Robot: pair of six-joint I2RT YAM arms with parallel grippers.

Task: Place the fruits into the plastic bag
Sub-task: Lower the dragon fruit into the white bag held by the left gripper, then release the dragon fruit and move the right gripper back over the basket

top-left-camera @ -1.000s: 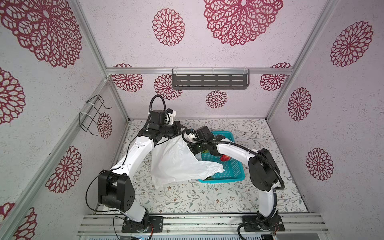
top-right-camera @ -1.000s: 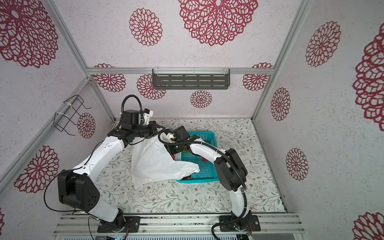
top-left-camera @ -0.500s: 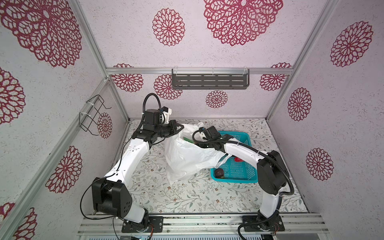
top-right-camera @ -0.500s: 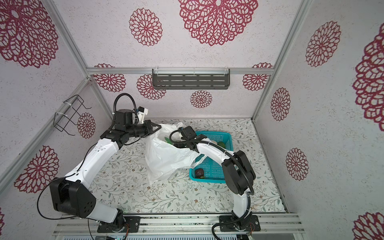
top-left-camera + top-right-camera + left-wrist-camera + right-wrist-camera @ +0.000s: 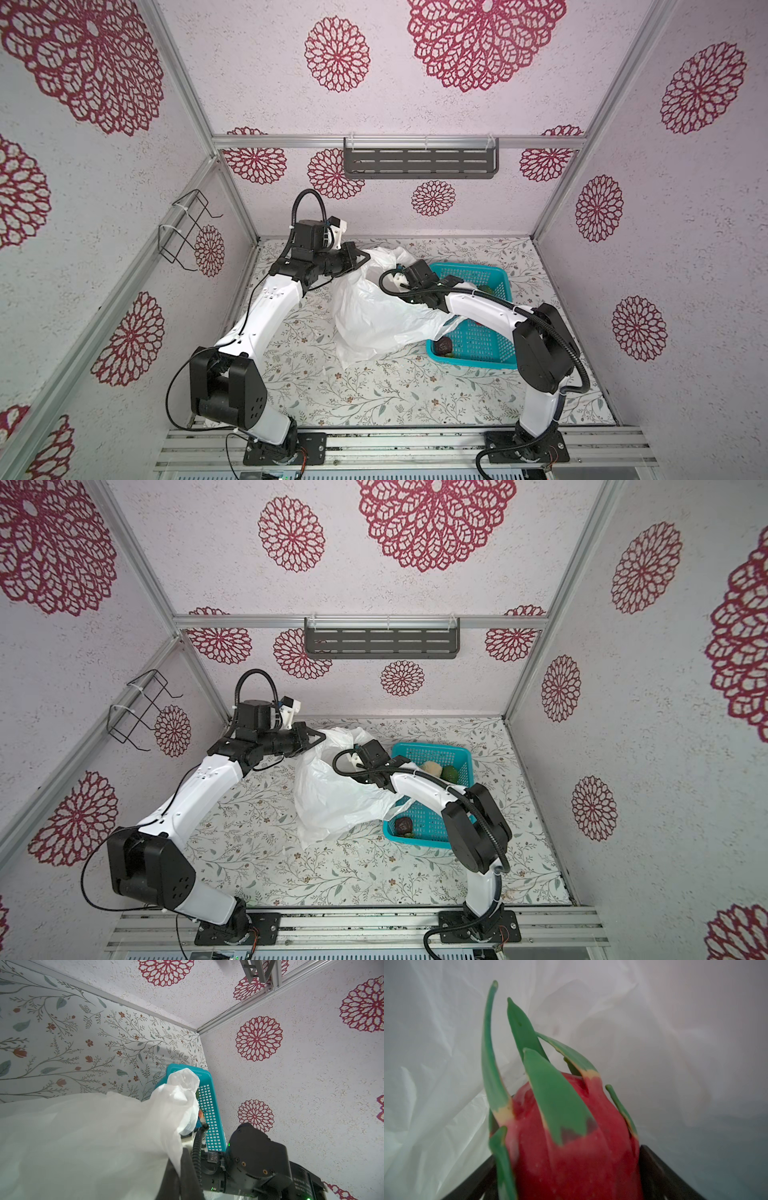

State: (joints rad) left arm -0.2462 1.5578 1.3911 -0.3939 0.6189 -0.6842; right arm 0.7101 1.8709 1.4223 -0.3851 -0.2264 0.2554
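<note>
Bagging: red-and-green fruit (image 5: 560, 1109) inside plastic bag (image 5: 374, 320), not yet released.
Left gripper (image 5: 361, 259) pinched shut on bag rim, holding mouth up beside teal basket (image 5: 478, 268) so right gripper (image 5: 569, 1180) can reach in; its jaws clamp the fruit, spread wide. Cream fruit (image 5: 430, 766) and near-black fruit (image 5: 403, 824) lie in basket.

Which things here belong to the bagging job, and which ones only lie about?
Job: plastic bag; red-and-green fruit; cream fruit; dark green fruit; near-black fruit; teal basket, holding fruit.
Lying about: grey wall shelf; wire rack.
</note>
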